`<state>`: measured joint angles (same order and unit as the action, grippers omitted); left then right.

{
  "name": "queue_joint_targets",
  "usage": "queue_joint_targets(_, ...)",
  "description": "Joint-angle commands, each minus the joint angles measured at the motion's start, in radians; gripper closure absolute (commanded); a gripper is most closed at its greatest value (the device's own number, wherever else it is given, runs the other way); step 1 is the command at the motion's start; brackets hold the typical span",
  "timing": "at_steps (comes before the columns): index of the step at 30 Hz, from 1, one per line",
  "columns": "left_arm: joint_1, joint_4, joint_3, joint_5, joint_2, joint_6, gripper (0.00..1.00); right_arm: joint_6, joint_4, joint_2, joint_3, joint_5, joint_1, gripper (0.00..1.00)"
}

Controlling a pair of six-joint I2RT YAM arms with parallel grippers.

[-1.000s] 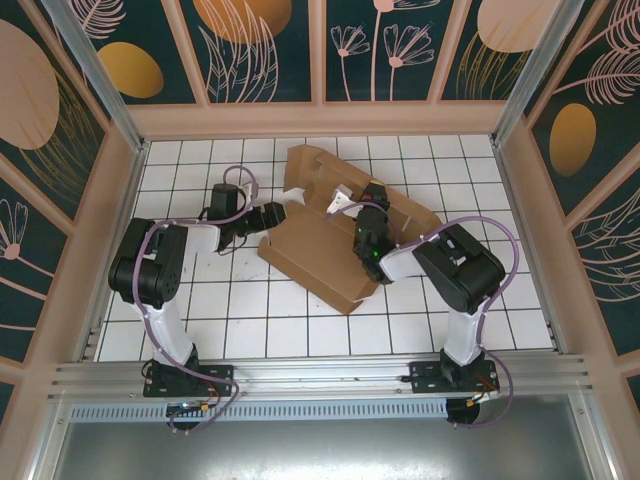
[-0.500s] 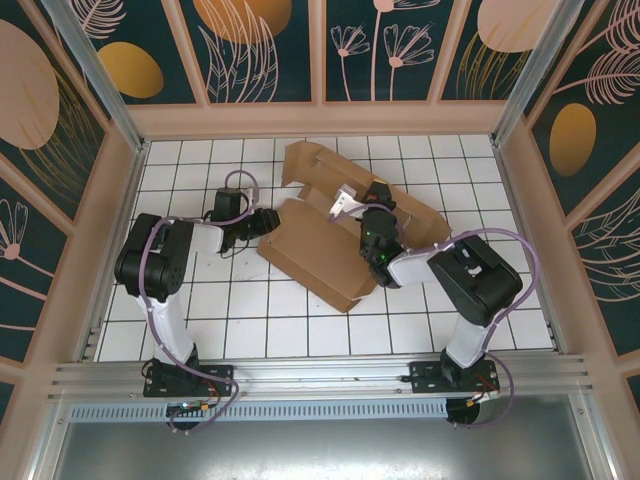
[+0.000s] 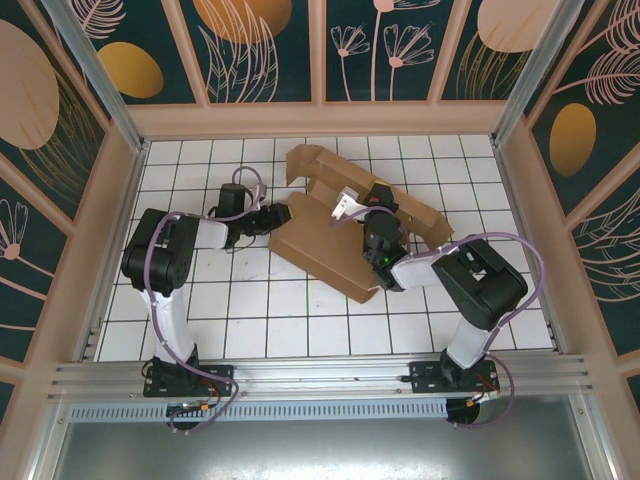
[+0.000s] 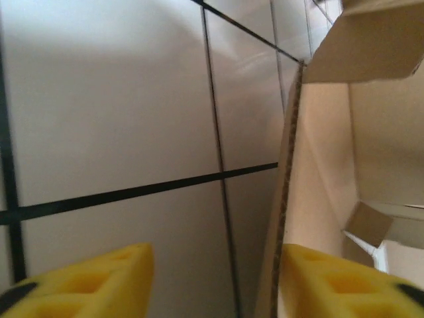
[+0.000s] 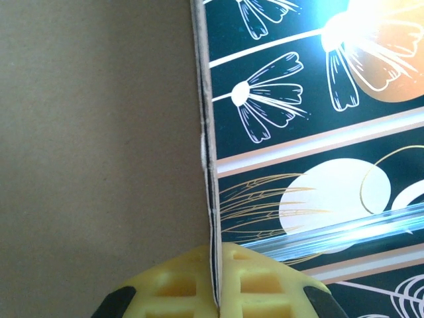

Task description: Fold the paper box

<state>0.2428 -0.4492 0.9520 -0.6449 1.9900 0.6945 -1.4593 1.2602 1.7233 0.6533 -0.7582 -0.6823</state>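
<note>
Edge of paper box [image 3: 322, 250] within right pincer [image 5: 213, 285]

White tiled floor [image 3: 300, 330] ringed by dark floral wall panels [image 3: 270, 50]

Bright even overhead light; soft shadows; 2 wrist views blurred close-up; glare upper-right, right wrist.

place: robot lab cell | evidence: gridded tabletop [image 3: 300, 330], floral wall panels [image 3: 255, 55], aluminium rail [image 3: 320, 372]
</note>
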Motion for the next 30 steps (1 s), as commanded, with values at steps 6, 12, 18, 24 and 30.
queue_joint_targets(6, -0.018, 0.187, 0.015, 0.229, 0.003, -0.091, 0.43, 0.039, 0.093, -0.014, -0.008, -0.009, 0.0, 1.0)
queue_joint_targets(12, -0.028, 0.057, -0.006, 0.058, -0.011, -0.047, 0.57, 0.055, 0.067, -0.025, -0.024, -0.007, 0.011, 1.0)
queue_joint_targets(18, -0.043, -0.06, -0.015, -0.123, 0.003, 0.02, 0.79, 0.07, 0.054, -0.033, -0.033, -0.013, 0.019, 1.0)
queue_joint_targets(24, -0.047, -0.066, -0.007, -0.251, 0.001, 0.014, 0.86, 0.079, 0.051, -0.032, -0.035, -0.013, 0.026, 1.0)
queue_joint_targets(30, -0.054, -0.144, -0.012, -0.344, 0.014, 0.067, 1.0, 0.08, 0.05, -0.035, -0.035, -0.013, 0.033, 1.0)
